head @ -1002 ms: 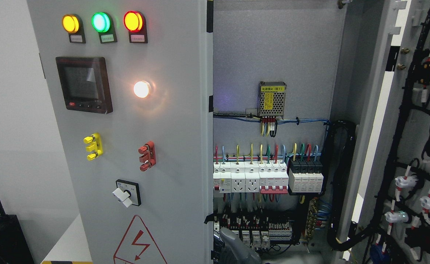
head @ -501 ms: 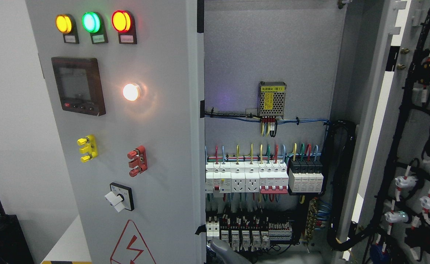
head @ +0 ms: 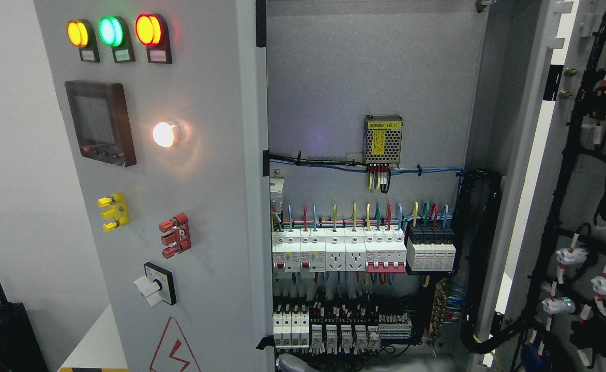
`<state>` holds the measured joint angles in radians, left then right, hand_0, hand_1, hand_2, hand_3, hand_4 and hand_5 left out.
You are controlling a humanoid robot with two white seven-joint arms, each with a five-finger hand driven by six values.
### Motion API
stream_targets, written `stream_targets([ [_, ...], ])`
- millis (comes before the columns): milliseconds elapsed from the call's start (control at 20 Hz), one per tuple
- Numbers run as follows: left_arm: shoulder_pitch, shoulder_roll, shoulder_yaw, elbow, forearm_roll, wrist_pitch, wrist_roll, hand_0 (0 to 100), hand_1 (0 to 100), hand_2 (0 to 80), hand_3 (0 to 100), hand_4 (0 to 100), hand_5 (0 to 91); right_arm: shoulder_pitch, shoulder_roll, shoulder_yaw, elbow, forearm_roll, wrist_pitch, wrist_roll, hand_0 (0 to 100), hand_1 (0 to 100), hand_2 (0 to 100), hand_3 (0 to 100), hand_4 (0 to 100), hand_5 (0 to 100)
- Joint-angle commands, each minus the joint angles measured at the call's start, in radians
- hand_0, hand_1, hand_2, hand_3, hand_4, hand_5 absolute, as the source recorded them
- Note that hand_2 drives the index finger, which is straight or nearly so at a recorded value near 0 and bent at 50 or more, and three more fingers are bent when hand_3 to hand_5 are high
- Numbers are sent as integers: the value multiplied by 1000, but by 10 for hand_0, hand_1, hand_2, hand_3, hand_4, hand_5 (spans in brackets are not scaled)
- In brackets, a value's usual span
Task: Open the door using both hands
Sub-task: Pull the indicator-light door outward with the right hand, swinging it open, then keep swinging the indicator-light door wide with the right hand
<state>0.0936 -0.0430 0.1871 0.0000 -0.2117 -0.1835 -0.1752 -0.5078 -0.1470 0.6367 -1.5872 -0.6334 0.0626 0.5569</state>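
Note:
The grey left door of the electrical cabinet stands partly swung out, its free edge left of the picture's middle. It carries three lamps, a dark display, a lit white lamp and a rotary switch. The right door is wide open, its wired inner face turned toward me. A sliver of a grey robot hand shows at the bottom edge, just right of the left door's edge. I cannot tell which arm it belongs to.
Inside the cabinet are a power supply, a row of breakers and terminal blocks. A thick black cable loom runs down the right side. A dark box stands at the lower left.
The left door has swung further open, its edge shifting left and uncovering more breakers. The grey hand has slid left and lower, nearly leaving the picture.

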Motion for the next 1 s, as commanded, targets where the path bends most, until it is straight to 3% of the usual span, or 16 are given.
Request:
stream_targets([
  [0,0,0,0,-32,0,-1,0,0,0,0,0,31,0,5,6,49,-45,0,-1,0,107,0,0,0,0,0],
  [551,0,0,0,-32,0,-1,0,0,0,0,0,30,0,29,9,93,-91,-8,-1,0,107,0,0,0,0,0],
  [952,0,0,0,-32,0,-1,0,0,0,0,0,30,0,31,50,138,-94,-5,0,-2,107,0,0,0,0,0],
])
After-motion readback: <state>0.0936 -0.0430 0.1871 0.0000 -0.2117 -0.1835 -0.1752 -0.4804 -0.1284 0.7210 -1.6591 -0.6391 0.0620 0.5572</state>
